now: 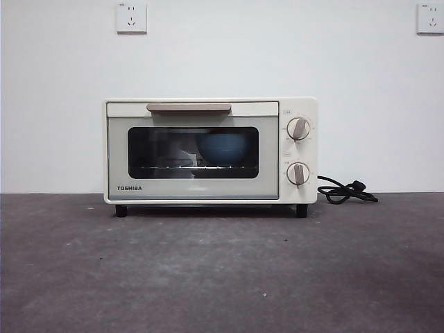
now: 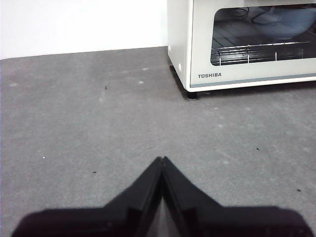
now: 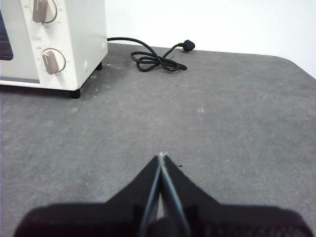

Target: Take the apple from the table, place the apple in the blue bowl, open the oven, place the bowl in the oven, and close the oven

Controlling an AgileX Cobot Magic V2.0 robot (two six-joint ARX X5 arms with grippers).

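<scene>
The cream-white TOSHIBA oven (image 1: 208, 149) stands at the back of the table (image 1: 222, 270) with its glass door closed. Behind the glass the blue bowl (image 1: 223, 148) rests on the wire rack; the left wrist view also catches this bowl (image 2: 286, 22) through the window. The apple is hidden from every view. My left gripper (image 2: 162, 160) hangs over bare table to the left of the oven (image 2: 237, 44), shut and holding nothing. My right gripper (image 3: 161, 157) is shut too, over the table to the right of the oven (image 3: 54, 44). Neither arm appears in the front view.
The oven's black cord (image 1: 345, 191) lies coiled on the table at its right side, and the right wrist view shows this cord (image 3: 155, 59) as well. Two wall sockets (image 1: 131, 17) sit high on the white wall.
</scene>
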